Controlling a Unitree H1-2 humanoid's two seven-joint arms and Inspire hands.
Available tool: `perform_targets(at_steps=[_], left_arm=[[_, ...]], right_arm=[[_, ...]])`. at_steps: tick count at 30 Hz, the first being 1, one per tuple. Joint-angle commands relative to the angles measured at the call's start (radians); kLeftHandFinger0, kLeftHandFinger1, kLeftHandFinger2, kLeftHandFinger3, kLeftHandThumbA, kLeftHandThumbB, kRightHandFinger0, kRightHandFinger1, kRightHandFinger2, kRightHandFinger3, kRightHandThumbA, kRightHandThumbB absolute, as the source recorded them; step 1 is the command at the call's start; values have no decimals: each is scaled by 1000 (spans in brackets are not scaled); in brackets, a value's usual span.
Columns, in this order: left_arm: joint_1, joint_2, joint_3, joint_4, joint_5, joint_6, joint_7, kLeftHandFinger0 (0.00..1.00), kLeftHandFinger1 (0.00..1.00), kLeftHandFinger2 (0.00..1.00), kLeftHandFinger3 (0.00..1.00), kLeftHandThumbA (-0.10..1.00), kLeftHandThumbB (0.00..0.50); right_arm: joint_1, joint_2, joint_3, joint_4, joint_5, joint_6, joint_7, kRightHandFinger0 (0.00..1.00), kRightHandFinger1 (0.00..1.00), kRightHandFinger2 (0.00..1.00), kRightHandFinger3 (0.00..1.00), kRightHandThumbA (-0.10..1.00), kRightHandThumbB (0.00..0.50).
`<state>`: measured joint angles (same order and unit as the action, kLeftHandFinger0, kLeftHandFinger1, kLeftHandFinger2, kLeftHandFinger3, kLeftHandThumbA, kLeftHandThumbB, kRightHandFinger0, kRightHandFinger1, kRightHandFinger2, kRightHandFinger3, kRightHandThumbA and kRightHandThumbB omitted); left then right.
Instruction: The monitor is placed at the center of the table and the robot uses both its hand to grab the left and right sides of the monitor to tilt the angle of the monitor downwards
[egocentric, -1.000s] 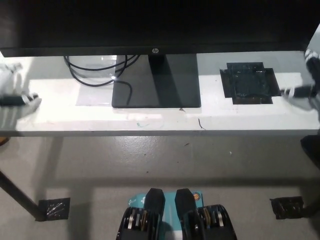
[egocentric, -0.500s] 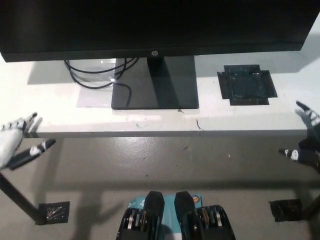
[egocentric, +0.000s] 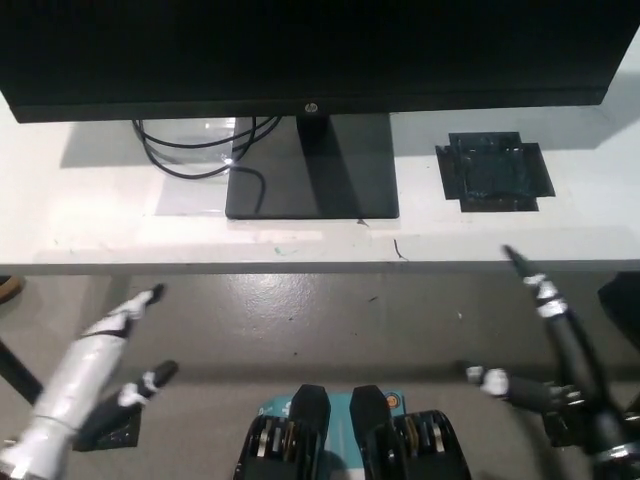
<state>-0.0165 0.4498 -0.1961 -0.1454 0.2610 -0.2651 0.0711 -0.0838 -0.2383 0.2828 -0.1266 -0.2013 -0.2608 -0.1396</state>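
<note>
A black monitor (egocentric: 310, 50) spans the top of the head view, standing on a flat black base (egocentric: 312, 180) at the middle of the white table (egocentric: 100, 210). Both hands hang below the table's front edge, well away from the monitor. My white left hand (egocentric: 95, 375) is at the lower left, open, fingers spread and pointing up toward the table. At the lower right my black right hand (egocentric: 545, 350) is open too, one finger reaching up near the table edge. Neither hand holds anything.
Black cables (egocentric: 195, 145) loop on the table left of the monitor's stand. A square patch of black tape (egocentric: 495, 170) lies on the table to the right. Grey floor shows under the table, with a table leg foot (egocentric: 110, 425) at the lower left.
Both hands have moved from the table's ends, back and inward toward my body. The view has shifted slightly; the monitor stands as before.
</note>
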Motion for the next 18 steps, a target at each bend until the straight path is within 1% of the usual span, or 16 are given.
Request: perform_targets(at_steps=[1, 2, 4, 5, 6, 7, 8, 11, 12, 13, 15, 18], left_arm=[[-49, -79, -10, 137, -89, -205, 58, 1000, 1000, 1000, 1000, 1000, 363], [-57, -82, -9, 176, -83, -205, 62, 1000, 1000, 1000, 1000, 1000, 360], [-58, -84, -7, 179, -83, -205, 61, 1000, 1000, 1000, 1000, 1000, 359], [-70, -84, -7, 229, -72, -205, 71, 1000, 1000, 1000, 1000, 990, 321], [-87, -82, -9, 303, -57, -205, 89, 1000, 1000, 1000, 1000, 985, 319], [-89, -80, -12, 306, -57, -205, 93, 1000, 1000, 1000, 1000, 984, 318], [-95, -81, -11, 389, -68, -205, 99, 1000, 1000, 1000, 1000, 966, 319], [-99, -78, -19, 405, -70, -205, 109, 1000, 1000, 1000, 1000, 962, 317], [-101, -77, -28, 432, -57, -205, 108, 1000, 1000, 1000, 1000, 957, 299], [-103, -79, -37, 449, -52, -205, 106, 1000, 1000, 1000, 1000, 936, 298], [-108, -79, -52, 462, -46, -205, 114, 1000, 1000, 1000, 1000, 932, 306], [-112, -77, -67, 475, -44, -205, 126, 1000, 1000, 1000, 1000, 926, 301]], right_arm=[[-72, 88, 21, 149, 0, -209, -182, 1000, 1000, 1000, 1000, 1000, 380], [-81, 95, 21, 195, 3, -209, -188, 1000, 1000, 1000, 1000, 1000, 374], [-85, 92, 28, 199, 0, -209, -200, 1000, 1000, 1000, 1000, 1000, 373], [-98, 101, 22, 261, 16, -209, -196, 1000, 1000, 1000, 1000, 1000, 391], [-119, 115, 14, 354, 39, -209, -190, 1000, 1000, 1000, 1000, 1000, 391], [-121, 112, 19, 358, 39, -209, -198, 1000, 1000, 1000, 1000, 1000, 392], [-140, 117, 24, 454, 30, -209, -209, 1000, 1000, 1000, 1000, 1000, 376], [-148, 113, 36, 472, 30, -209, -226, 1000, 1000, 1000, 1000, 1000, 374], [-157, 120, 32, 531, 36, -209, -231, 1000, 1000, 1000, 1000, 997, 353], [-163, 125, 28, 576, 46, -209, -228, 1000, 1000, 1000, 1000, 960, 336], [-165, 122, 33, 596, 47, -209, -233, 1000, 1000, 1000, 1000, 944, 332], [-182, 116, 49, 648, 41, -209, -239, 1000, 1000, 1000, 1000, 943, 331]])
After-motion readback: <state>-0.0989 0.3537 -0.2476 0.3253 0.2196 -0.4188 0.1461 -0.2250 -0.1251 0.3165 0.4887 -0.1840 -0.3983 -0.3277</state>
